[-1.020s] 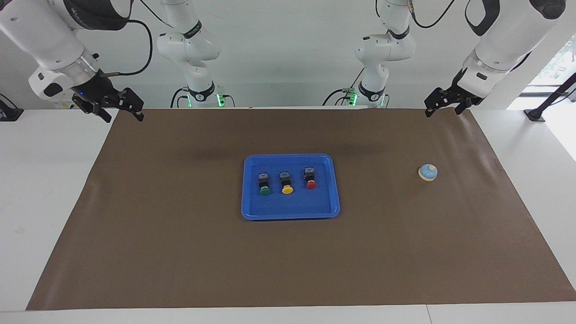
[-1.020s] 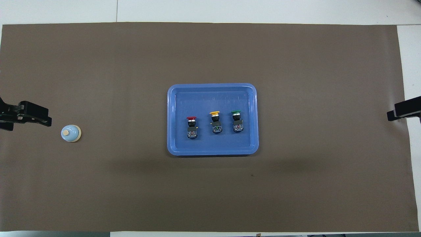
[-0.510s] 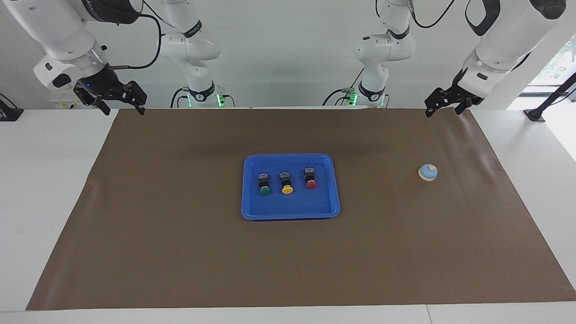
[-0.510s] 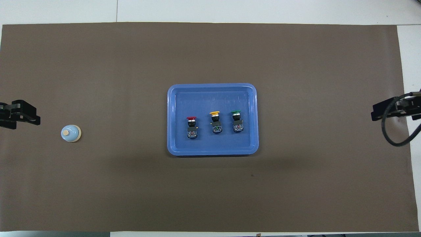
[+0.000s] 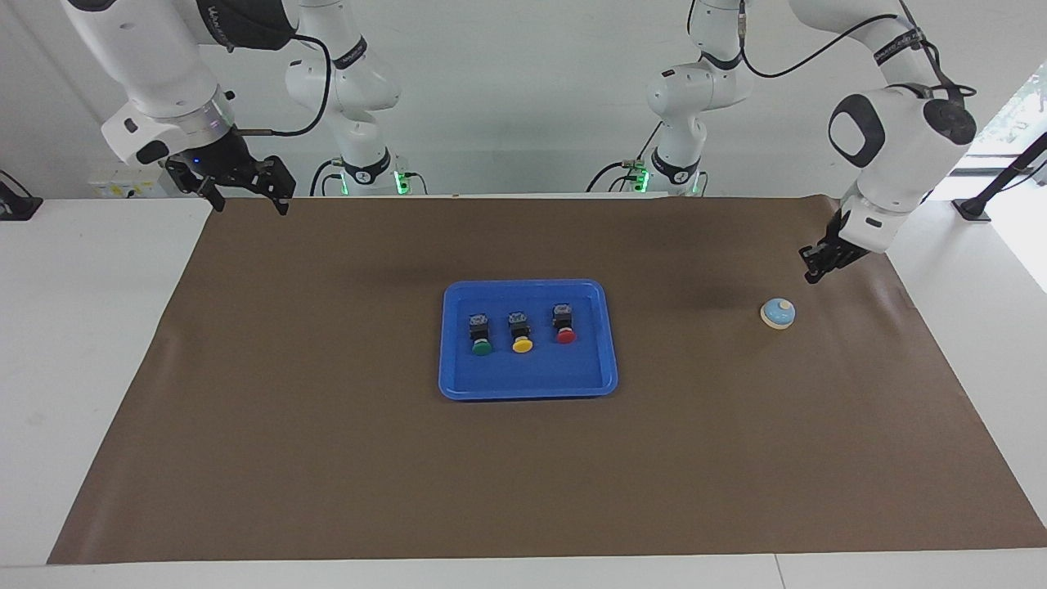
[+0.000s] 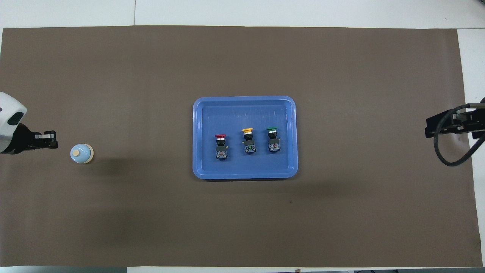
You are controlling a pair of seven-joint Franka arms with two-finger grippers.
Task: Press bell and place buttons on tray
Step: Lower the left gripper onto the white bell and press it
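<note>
Fingers on the left gripper [image 5: 815, 263] looked narrow — it had dropped near the bell [image 5: 778, 313], at its one o'clock; right gripper [image 5: 245, 190] spread, waiting.

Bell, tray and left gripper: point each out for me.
bell [image 5: 778, 313], facing view, on its light blue dome.
tray [image 6: 245, 107], overhead view, on its bare floor.
left gripper [image 5: 816, 266], facing view, at its fingertips, over the mat beside the bell.
</note>
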